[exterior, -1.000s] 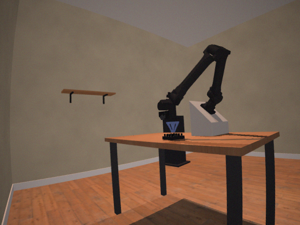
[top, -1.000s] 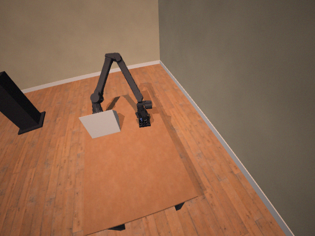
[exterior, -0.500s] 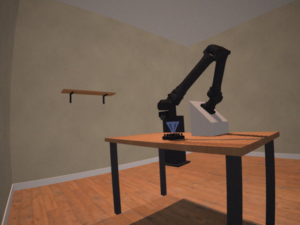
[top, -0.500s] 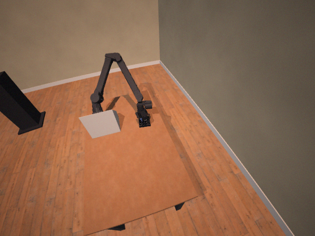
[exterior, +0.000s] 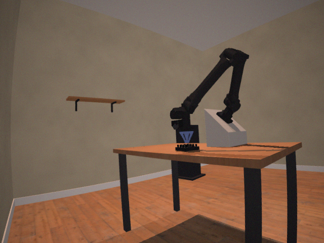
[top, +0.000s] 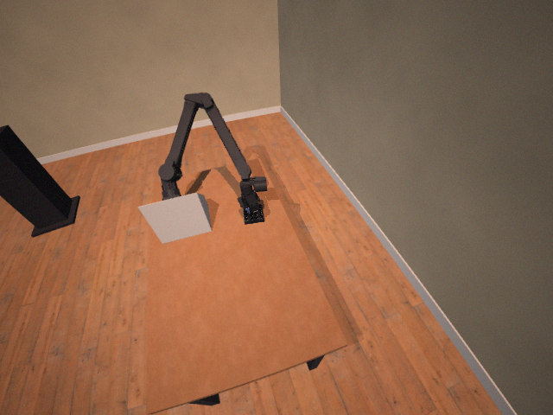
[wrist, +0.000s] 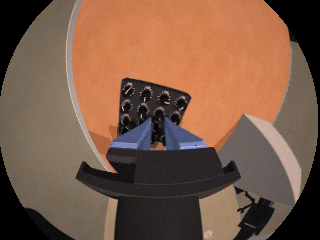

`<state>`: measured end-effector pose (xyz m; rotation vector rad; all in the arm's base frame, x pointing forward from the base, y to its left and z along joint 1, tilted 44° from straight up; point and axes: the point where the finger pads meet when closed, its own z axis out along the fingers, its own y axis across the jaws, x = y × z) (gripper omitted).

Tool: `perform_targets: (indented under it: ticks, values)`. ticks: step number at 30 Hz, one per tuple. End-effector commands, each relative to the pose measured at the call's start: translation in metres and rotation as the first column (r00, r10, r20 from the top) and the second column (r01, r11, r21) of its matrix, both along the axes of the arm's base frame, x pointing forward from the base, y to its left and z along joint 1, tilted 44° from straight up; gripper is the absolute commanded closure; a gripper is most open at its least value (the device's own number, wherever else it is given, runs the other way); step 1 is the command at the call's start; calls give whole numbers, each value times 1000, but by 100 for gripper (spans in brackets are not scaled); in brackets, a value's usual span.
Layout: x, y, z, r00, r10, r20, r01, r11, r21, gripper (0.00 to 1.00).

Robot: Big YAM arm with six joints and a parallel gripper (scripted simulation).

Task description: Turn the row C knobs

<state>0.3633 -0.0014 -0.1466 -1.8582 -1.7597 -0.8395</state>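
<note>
A wooden floor (top: 98, 285) (exterior: 86, 209) and plain walls (top: 402, 134) (exterior: 91, 65) surround the brown table (top: 241, 303) (exterior: 222, 158) (wrist: 215, 55). The black knob box (top: 254, 220) (exterior: 187, 149) (wrist: 135, 101) sits near one long edge, toward the table's arm end; a pale sloping block (top: 181, 219) (exterior: 219, 135) (wrist: 265, 160) stands nearer the opposite long edge. Over the box, the gripper (top: 253, 211) (exterior: 186, 143) (wrist: 158, 121) points its blue fingers down at the knobs, released, tips narrowly apart.
</note>
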Motion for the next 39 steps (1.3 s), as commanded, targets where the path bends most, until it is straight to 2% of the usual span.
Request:
perform_targets:
  ticks: [1, 39]
  values:
    - [-1, 2, -4, 1000, -6, -11, 6, 1000, 4, 80]
    - [-3, 5, -4, 1000, -1, -12, 1, 1000, 5, 80]
